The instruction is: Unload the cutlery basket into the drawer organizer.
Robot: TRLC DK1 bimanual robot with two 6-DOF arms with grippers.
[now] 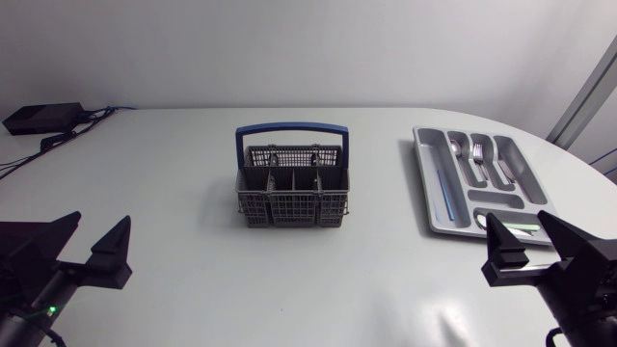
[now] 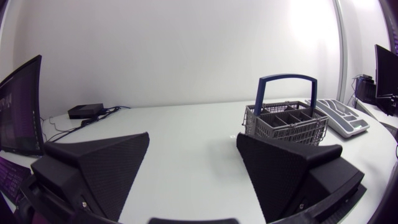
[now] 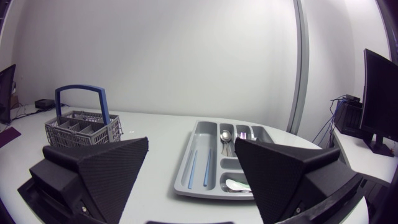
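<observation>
The grey cutlery basket [image 1: 292, 188] with its blue handle stands at the middle of the white table [image 1: 174, 145]. No cutlery stands up from its compartments, so I judge it emptied. Well to its right lies the grey drawer organizer [image 1: 422, 164], holding a spoon [image 1: 455, 147], forks [image 1: 479, 152] and a thin blue piece [image 1: 439, 188]. The unloading looks finished or nearly so. My left gripper [image 1: 100, 220] sits at the near left and my right gripper [image 1: 516, 218] at the near right, just near of the organizer. Both have their fingers spread wide, holding and touching nothing.
</observation>
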